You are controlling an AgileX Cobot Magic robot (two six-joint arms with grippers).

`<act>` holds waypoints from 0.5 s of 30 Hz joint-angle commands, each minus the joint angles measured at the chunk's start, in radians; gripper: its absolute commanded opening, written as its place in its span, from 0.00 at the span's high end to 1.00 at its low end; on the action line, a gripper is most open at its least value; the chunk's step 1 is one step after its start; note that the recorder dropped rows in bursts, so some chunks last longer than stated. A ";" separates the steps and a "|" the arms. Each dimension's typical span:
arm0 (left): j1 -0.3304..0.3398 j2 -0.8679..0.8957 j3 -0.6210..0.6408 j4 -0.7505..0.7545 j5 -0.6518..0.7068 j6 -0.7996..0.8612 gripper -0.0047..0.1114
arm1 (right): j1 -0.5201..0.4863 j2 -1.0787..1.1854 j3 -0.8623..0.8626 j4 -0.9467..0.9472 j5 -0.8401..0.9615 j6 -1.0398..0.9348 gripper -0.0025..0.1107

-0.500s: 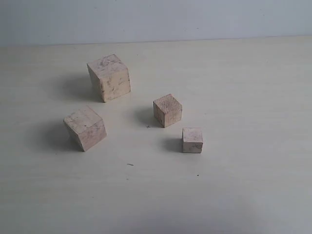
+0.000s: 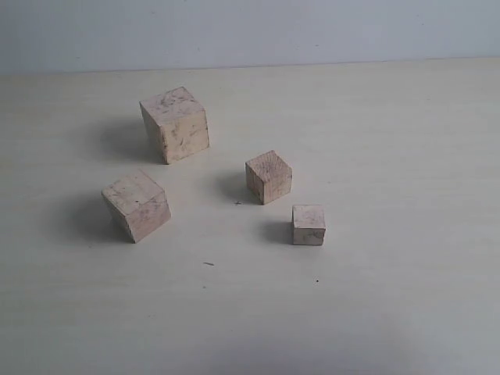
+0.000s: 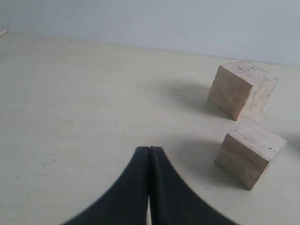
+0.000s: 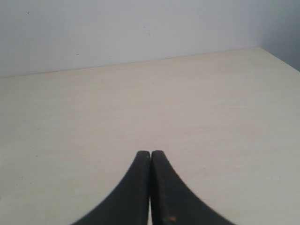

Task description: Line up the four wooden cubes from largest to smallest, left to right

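Note:
Four pale wooden cubes stand apart on the light table (image 2: 406, 141) in the exterior view. The largest cube (image 2: 175, 123) is at the back left. The second-largest cube (image 2: 136, 205) sits in front of it to the left. The third cube (image 2: 269, 176) is near the middle, and the smallest cube (image 2: 308, 225) lies to its front right. No arm shows in the exterior view. My left gripper (image 3: 149, 149) is shut and empty, with the largest cube (image 3: 242, 89) and the second-largest cube (image 3: 249, 153) off to one side of it. My right gripper (image 4: 150, 153) is shut over bare table.
A pale wall (image 2: 250, 31) rises behind the table's far edge. In the right wrist view the table's corner edge (image 4: 276, 54) shows near the wall.

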 commanded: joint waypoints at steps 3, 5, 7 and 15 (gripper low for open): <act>-0.005 -0.005 0.000 0.003 -0.005 0.000 0.96 | 0.003 -0.007 0.005 0.059 -0.114 0.001 0.98; -0.005 -0.005 0.000 0.003 -0.005 0.000 0.96 | 0.003 -0.007 0.005 0.105 -0.210 0.001 0.98; -0.005 -0.005 0.000 0.003 -0.005 0.000 0.96 | 0.003 -0.007 0.005 0.107 -0.342 0.001 0.98; -0.005 -0.005 0.000 0.003 -0.005 0.000 0.96 | 0.003 -0.007 0.005 0.131 -0.793 0.042 0.98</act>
